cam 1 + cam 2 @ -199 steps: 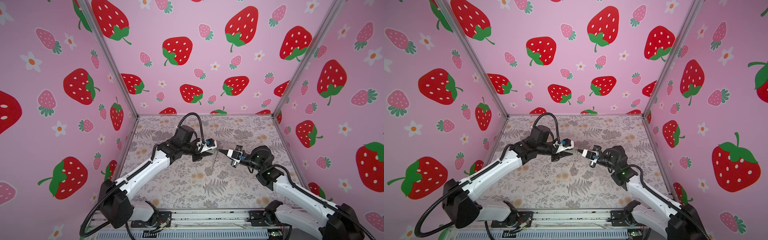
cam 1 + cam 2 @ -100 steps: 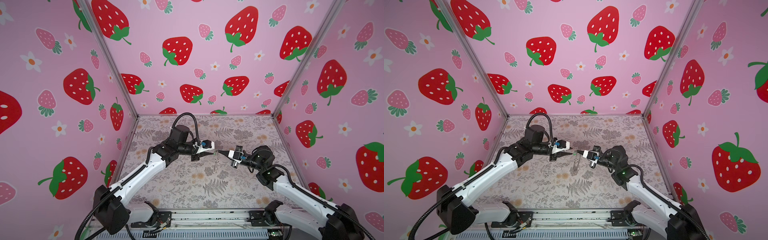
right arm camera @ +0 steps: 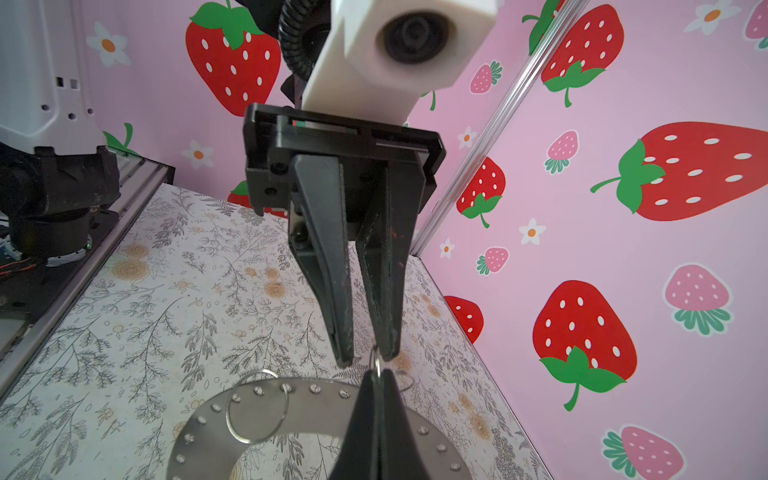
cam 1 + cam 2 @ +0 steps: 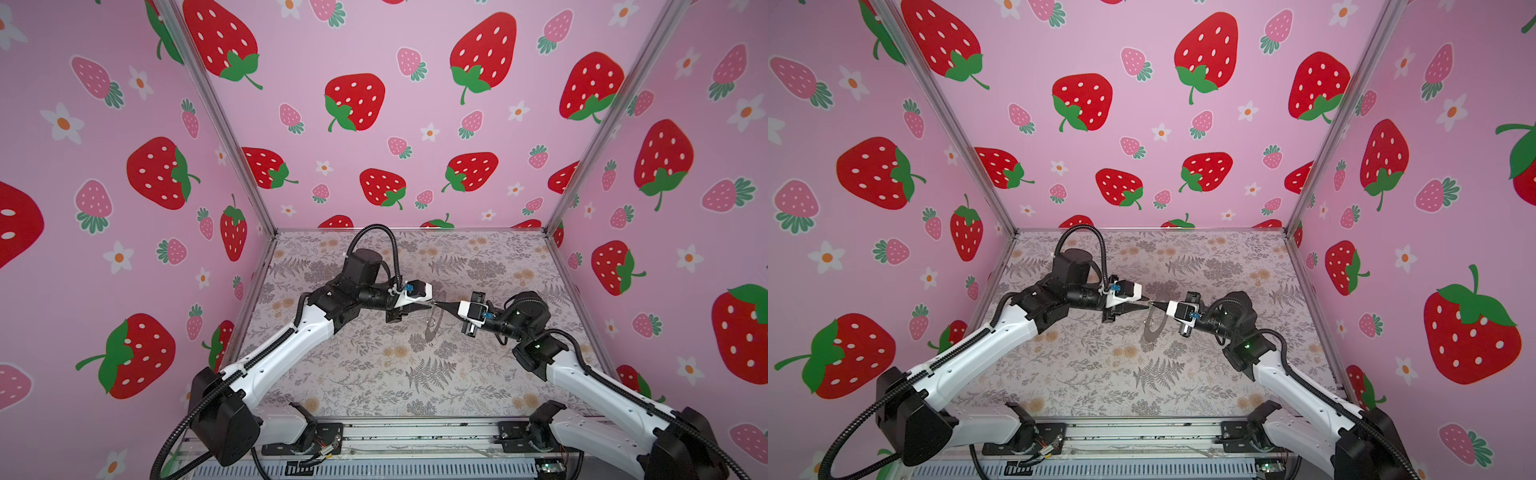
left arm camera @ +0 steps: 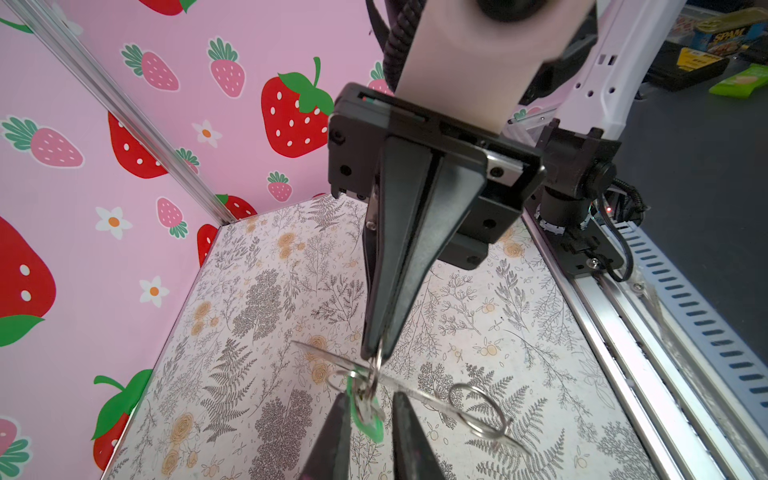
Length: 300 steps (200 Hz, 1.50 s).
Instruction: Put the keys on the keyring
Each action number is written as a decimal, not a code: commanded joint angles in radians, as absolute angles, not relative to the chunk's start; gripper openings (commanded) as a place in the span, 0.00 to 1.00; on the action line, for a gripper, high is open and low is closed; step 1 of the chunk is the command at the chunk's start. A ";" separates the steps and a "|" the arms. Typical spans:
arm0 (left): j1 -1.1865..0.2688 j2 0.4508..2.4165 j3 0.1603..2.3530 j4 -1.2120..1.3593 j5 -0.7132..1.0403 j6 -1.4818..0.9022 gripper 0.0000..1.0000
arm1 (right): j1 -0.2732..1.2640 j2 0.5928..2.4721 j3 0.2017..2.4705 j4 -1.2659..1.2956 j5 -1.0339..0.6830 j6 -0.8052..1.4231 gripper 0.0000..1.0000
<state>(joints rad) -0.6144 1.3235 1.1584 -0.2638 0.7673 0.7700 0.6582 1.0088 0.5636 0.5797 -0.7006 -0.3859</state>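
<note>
Two white-and-black robot arms meet tip to tip above the middle of a floral-patterned table (image 4: 374,374), inside a booth with pink strawberry walls (image 4: 415,124).

The right gripper (image 3: 376,376) is closed tight, pinching a small wire loop (image 3: 376,361) on the rim of the keyring (image 3: 316,409) (a flat grey metal ring with tiny holes round its edge). In both top views the keyring (image 4: 431,328) hangs nearly edge-on below the two grippers, raised off the table. A larger wire loop (image 3: 227,410) dangles from the same rim, a little way along from the pinched one.

The left gripper (image 5: 370,399) faces the right one, its fingers only a narrow gap apart. In the left wrist view the keys (image 5: 365,415) sit in that gap. The bright-green tag lies just beside one finger, with a sliver of table showing between it and the other, so it is not clamped. The tag is right at the keyring's rim, next to the pinched loop. Whether it is threaded onto a loop cannot be told, and the dark key itself is too small to make out.
</note>
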 commanded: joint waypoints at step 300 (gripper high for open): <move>-0.799 1.526 1.677 -0.734 0.300 0.721 0.00 | 0.693 0.885 0.653 0.342 -0.330 -0.742 0.24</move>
